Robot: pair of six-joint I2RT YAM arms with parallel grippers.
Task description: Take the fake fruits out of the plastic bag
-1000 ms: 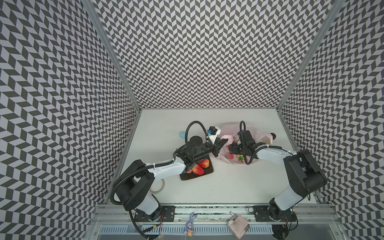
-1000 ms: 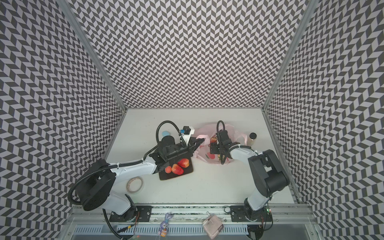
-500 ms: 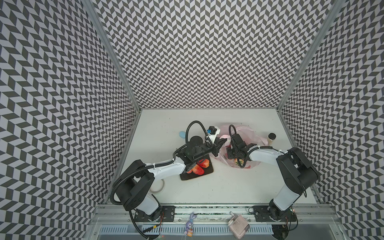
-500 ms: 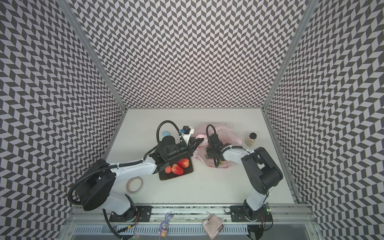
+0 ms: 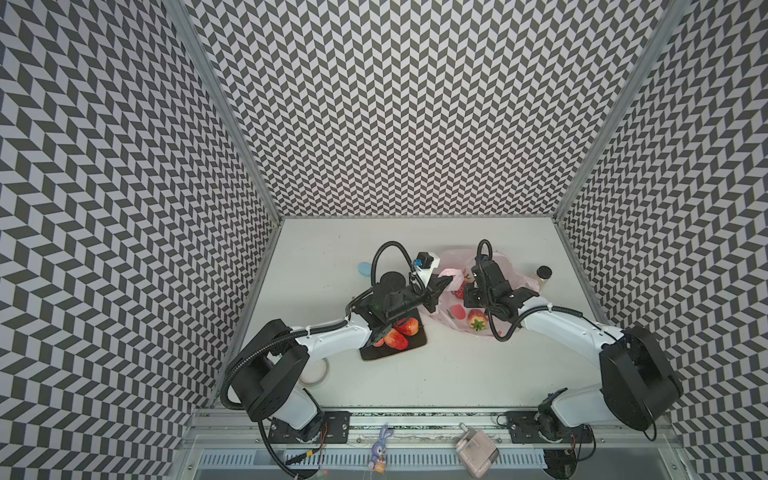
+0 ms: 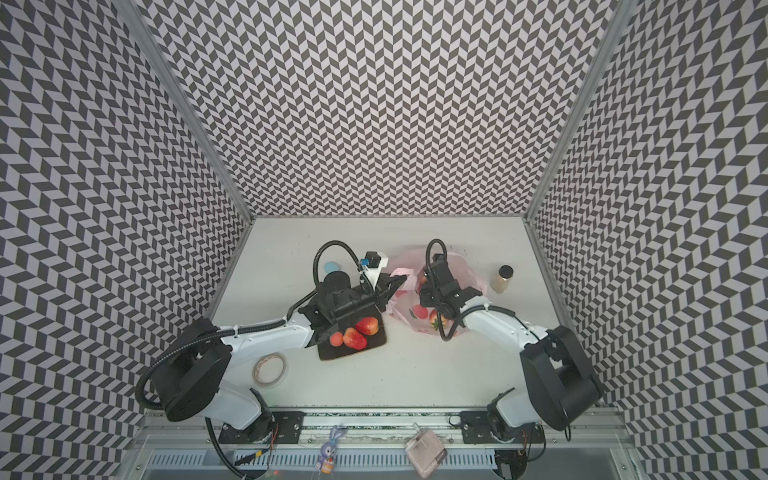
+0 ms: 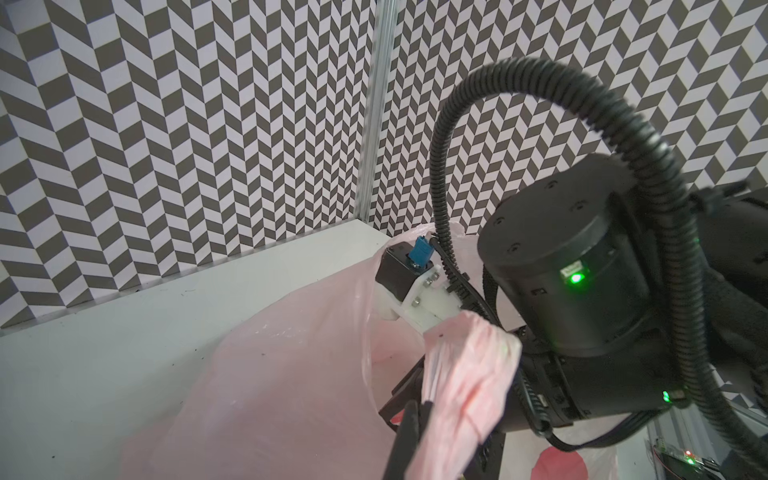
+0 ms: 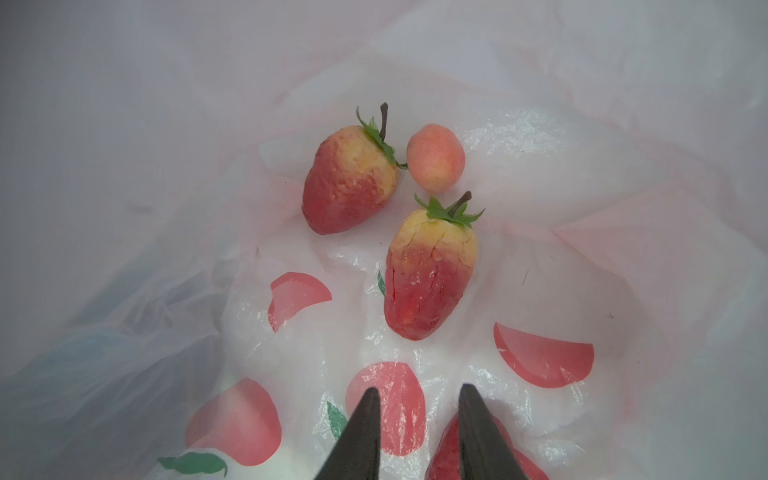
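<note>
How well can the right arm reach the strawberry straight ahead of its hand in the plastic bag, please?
Probably yes: the right hand is open inside the plastic bag, the strawberry lies just ahead, nothing between them, and the left hand holds the bag.

Pale-pink bag (image 8: 623, 257) bears red prints (image 8: 544, 361); strawberries (image 8: 430, 270) red-yellow.

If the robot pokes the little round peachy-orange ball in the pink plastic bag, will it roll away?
Probably. The little round peachy-orange ball looks smooth and nearly round, so it should roll easily. The red-and-yellow strawberry close beside it might block that side. The thin, glossy pink plastic bag underneath may let it slide too.
</note>
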